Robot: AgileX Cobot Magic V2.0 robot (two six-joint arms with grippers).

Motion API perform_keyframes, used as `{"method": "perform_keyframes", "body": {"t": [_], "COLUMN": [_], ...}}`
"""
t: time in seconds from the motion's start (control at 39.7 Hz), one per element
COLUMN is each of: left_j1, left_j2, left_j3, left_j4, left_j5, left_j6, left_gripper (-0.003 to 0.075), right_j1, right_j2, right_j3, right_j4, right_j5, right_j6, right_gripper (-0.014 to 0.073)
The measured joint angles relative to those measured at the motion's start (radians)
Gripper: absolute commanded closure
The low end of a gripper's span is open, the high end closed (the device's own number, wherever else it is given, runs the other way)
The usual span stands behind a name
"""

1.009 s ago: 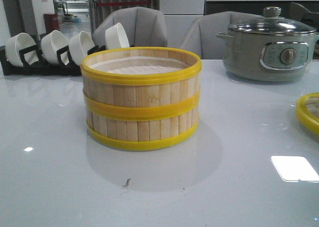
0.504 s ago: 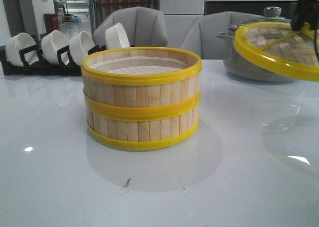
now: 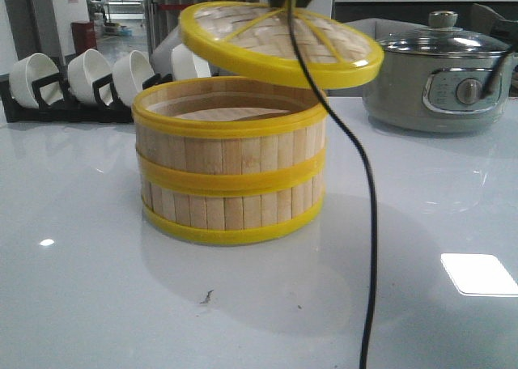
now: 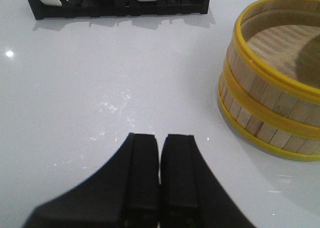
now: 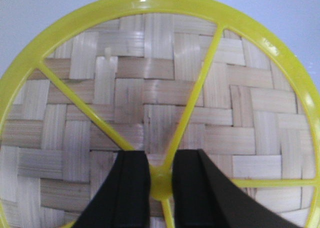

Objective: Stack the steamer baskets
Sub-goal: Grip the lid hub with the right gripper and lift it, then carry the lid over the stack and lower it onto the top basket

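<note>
So the right gripper [image 5: 161, 175] has its black fingers pinched narrow on the yellow hub where the spokes meet on the round woven bamboo lid with the bright yellow rim [image 3: 279, 44]. The lid hangs tilted in the air, just above and a bit to the right of the stack, not touching it as far as the front view shows. The stack itself is two round steamer baskets of pale vertical bamboo slats with yellow rims [image 3: 230, 168], one sitting on the other, in the middle of the glossy white table [image 3: 97, 288]. A black cable [image 3: 366, 207] drops down in front of the baskets' right side. The left gripper [image 4: 160, 173] is high over bare table with its black fingers pressed together on nothing, the baskets near it but apart. Behind are white bowls in a black rack [image 3: 89, 82] and a grey-green electric pot with a glass lid [image 3: 437, 82].
</note>
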Motion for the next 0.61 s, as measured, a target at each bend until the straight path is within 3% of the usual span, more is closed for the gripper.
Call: {"method": "perform_keyframes", "body": {"t": [0.23,0.61], "left_j1": [0.0,0.0], "left_j2": [0.0,0.0], "left_j3": [0.0,0.0], "left_j4": [0.0,0.0], "left_j5": [0.0,0.0], "left_j6": [0.0,0.0], "left_gripper": [0.0636,0.0636], "right_j1": [0.058,0.069], "right_j2": [0.114,0.159], "right_j3": [-0.114,-0.126], "right_j4": [0.004,0.004], "right_j5": [0.048,0.038], "right_j6": [-0.021,-0.027], "right_gripper": [0.0565,0.0565]}}
